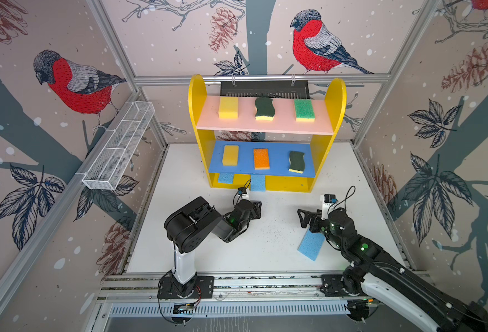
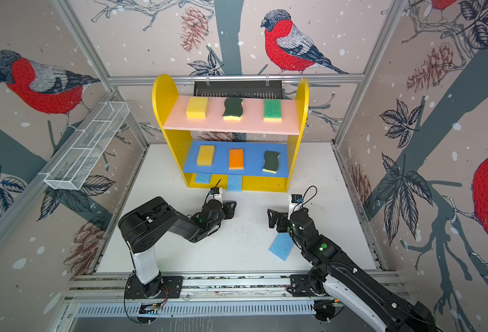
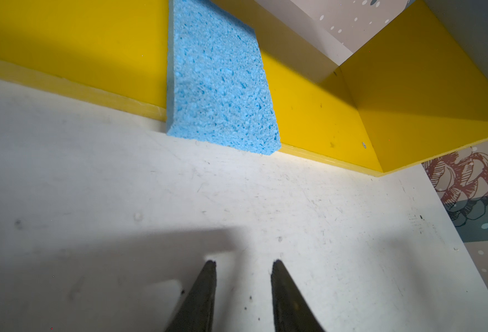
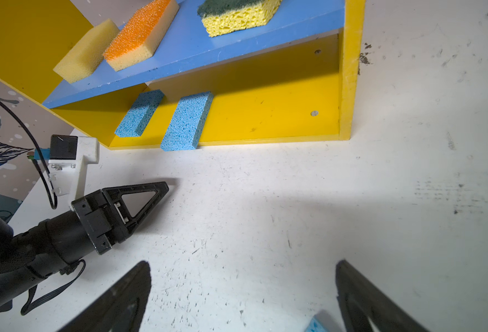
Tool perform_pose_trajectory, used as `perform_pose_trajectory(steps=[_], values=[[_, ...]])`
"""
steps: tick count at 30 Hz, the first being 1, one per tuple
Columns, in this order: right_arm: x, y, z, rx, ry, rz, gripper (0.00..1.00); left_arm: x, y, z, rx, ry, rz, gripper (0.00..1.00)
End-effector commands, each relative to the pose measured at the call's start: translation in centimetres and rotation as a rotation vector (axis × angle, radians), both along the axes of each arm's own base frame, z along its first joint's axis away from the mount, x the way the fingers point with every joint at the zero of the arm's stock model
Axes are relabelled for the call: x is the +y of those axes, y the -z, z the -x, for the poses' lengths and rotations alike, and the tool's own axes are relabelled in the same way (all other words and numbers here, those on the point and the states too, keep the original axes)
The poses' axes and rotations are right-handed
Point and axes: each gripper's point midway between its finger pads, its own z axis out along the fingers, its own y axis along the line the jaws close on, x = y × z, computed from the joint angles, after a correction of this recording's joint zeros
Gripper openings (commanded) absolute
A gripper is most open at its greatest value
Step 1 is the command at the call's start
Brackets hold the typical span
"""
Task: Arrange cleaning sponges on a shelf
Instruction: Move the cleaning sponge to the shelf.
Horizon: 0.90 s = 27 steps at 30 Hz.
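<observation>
The light-blue sponge [image 3: 219,83] is rough and porous, pitted with small open cells. The orange-topped sponge [image 4: 139,31] has a coarse fibrous scouring face over pale fine-pored foam; the wavy sponge [image 4: 237,17] shows big-holed yellow foam under a dark-green scrubby pad. The shelf [image 3: 409,95] boards look painted, smooth, slightly glossy, lightly scuffed. The worktop [image 3: 237,201] is matt white, scratched and speckled. The left hand [image 4: 164,186] is matt black plastic; the basket [image 1: 116,149] is white wire mesh

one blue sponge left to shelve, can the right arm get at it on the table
Probably yes: the blue sponge lies flat just beneath the right tool, whose jaws stand wide open.
</observation>
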Motion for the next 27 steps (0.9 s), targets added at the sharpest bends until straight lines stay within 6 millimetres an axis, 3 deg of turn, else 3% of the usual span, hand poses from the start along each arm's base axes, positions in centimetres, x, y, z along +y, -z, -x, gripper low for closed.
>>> perform_pose_trajectory(steps=[1, 16, 27], values=[[0.0, -0.4, -0.2, -0.025, 0.0, -0.001, 1.0, 0.3, 0.8, -0.1, 0.005, -0.003, -0.036, 0.27], [0.0, -0.5, -0.3, -0.031, -0.002, 0.0, 0.99, 0.4, 0.1, -1.1, 0.014, -0.02, 0.146, 0.24], [0.1, -0.7, -0.3, -0.028, -0.008, -0.004, 1.0, 0.5, -0.4, -1.6, 0.105, -0.037, 0.4, 0.22]])
